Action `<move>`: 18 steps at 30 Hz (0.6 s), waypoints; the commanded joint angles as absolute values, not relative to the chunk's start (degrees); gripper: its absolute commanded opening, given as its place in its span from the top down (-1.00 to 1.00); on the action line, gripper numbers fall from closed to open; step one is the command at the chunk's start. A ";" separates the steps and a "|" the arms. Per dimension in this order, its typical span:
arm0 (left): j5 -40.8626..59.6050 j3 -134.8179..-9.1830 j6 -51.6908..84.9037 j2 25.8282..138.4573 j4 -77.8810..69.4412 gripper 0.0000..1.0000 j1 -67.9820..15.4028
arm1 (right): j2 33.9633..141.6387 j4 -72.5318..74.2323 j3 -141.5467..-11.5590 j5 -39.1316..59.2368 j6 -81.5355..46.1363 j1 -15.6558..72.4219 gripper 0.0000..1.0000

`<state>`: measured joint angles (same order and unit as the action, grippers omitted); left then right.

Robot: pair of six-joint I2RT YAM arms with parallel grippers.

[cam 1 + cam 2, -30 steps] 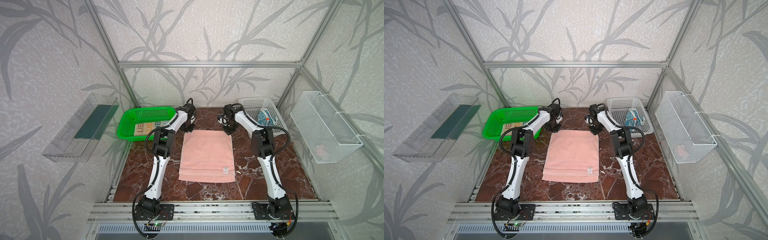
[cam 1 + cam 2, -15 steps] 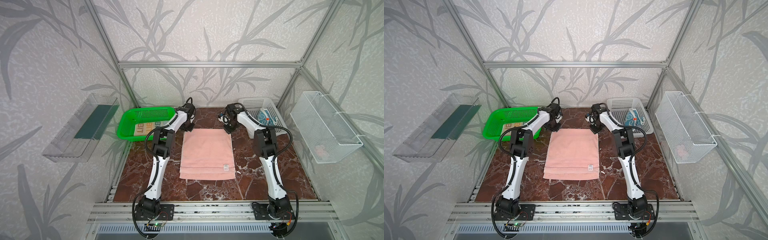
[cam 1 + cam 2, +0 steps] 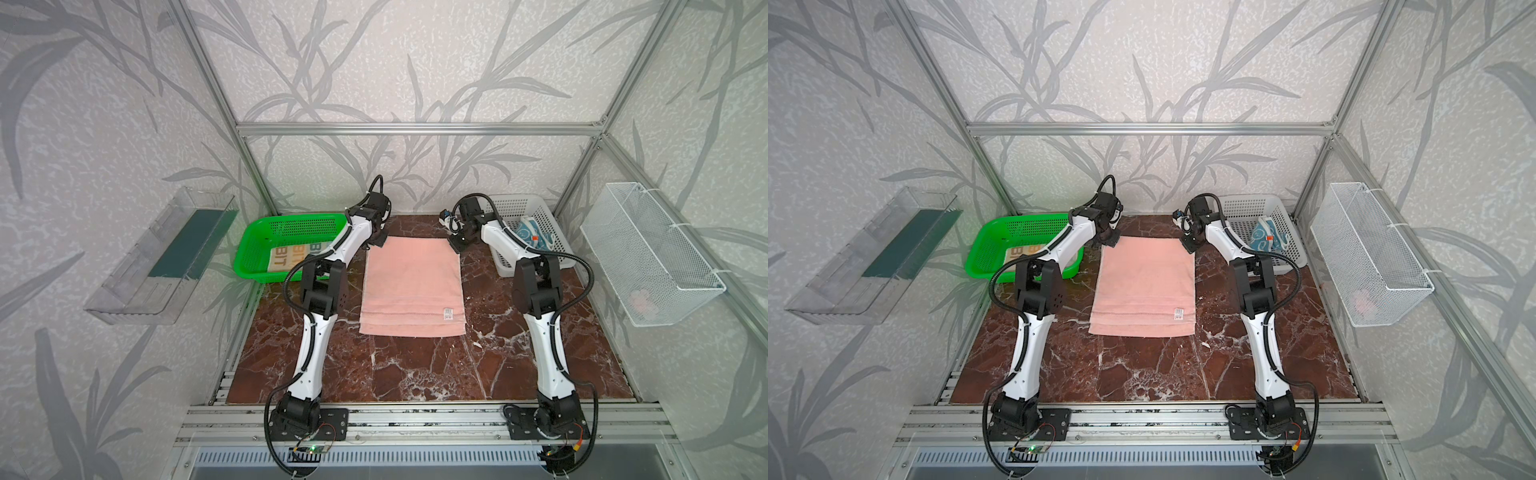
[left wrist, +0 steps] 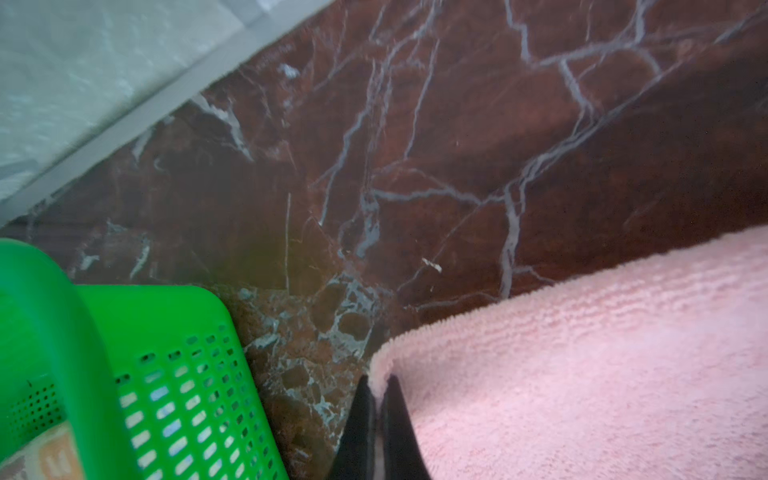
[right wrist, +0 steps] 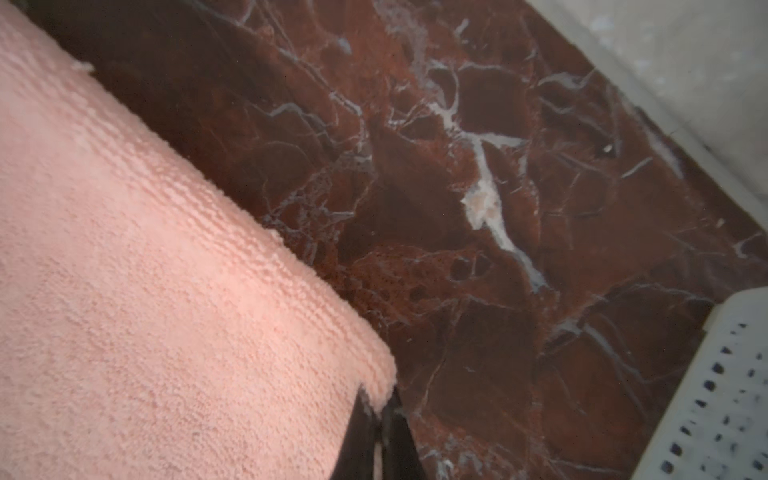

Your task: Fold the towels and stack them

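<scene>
While both arms reach toward the far end of the worktop point(image 3: 415, 365), we note in both top views that the pink towel point(image 3: 411, 286) lies folded mid-worktop with its near edges stepped. The left fingers point(image 3: 376, 242) and right fingers point(image 3: 456, 246) are at its two far corners. The cream towel point(image 3: 291, 255) sits in the green basket point(image 3: 303, 224) and the teal towel point(image 3: 534, 237) in the white basket point(image 3: 515, 205). We judge that an uneven pull would skew the layers further. The left wrist view shows the left fingers point(image 4: 368, 415) closed on only the tip of the corner, with the green basket just beside, so a slip or snag is possible. The right wrist view shows the right fingers point(image 5: 365, 419) likewise pinched shut on a thin corner edge. Should either hold fail, we expect the towel to swing and crumple.
</scene>
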<state>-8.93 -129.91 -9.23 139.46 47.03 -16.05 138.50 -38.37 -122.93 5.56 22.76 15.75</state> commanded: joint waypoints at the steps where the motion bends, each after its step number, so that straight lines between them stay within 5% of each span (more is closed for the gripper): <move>1: -10.98 -132.23 -10.70 136.64 45.24 1.00 -15.56 | 136.14 -37.71 -125.86 6.18 23.84 14.68 1.00; 18: -7.32 -118.34 -10.55 125.24 45.78 1.00 -15.64 | 119.80 -28.09 -103.04 15.41 25.49 14.42 1.00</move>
